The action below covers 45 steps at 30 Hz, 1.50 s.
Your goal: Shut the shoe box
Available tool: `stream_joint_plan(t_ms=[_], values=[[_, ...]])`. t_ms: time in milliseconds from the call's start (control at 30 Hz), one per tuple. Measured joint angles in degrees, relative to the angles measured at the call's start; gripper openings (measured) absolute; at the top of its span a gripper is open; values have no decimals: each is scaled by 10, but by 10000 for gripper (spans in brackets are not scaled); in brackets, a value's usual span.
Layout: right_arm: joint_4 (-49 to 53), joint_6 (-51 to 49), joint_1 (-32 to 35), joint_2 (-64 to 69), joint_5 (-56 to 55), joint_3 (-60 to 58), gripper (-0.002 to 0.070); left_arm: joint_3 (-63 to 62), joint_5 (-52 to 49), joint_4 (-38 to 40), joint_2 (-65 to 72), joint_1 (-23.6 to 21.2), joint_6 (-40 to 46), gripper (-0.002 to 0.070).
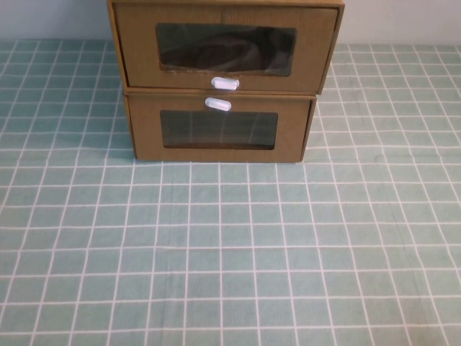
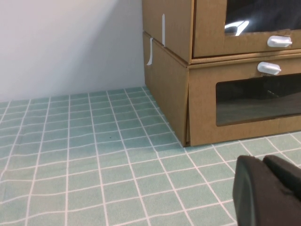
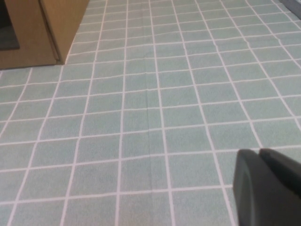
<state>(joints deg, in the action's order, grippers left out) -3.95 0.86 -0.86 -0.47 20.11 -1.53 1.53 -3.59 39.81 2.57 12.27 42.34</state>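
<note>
The shoe box (image 1: pixel 225 43) is the upper of two stacked brown cardboard boxes at the back middle of the table. It has a clear window and a white pull tab (image 1: pixel 225 83) just below the window. Its drawer front juts slightly forward over the lower box. It also shows in the left wrist view (image 2: pixel 211 28). Neither arm shows in the high view. My left gripper (image 2: pixel 262 162) is shut and empty, low over the cloth, short of the boxes' left front corner. My right gripper (image 3: pixel 258 153) is shut and empty over the cloth, well away from the boxes.
The lower matching box (image 1: pixel 218 128) has its white tab (image 1: pixel 217 104) above its window and carries the shoe box. A green checked cloth (image 1: pixel 230 245) covers the table. A pale wall (image 2: pixel 70 42) stands behind the boxes.
</note>
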Motion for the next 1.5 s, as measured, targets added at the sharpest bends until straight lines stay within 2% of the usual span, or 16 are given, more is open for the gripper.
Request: stream_joint_plan(t_ms=[67, 133, 300, 400, 700, 1500], values=[[0, 0, 0, 0, 0, 0, -11, 0, 4, -12, 0, 0, 0, -5], [0, 0, 0, 0, 0, 0, -11, 0, 11, -61, 0, 0, -28, -5], [0, 0, 0, 0, 1, 0, -11, 0, 22, -329, -5, -29, -301, -5], [0, 0, 0, 0, 0, 0, -11, 0, -8, -386, -24, -58, -369, -5], [0, 0, 0, 0, 1, 0, -11, 0, -167, -398, -32, -76, -380, -5], [0, 0, 0, 0, 1, 0, -11, 0, -172, -398, -32, -77, -380, -5]])
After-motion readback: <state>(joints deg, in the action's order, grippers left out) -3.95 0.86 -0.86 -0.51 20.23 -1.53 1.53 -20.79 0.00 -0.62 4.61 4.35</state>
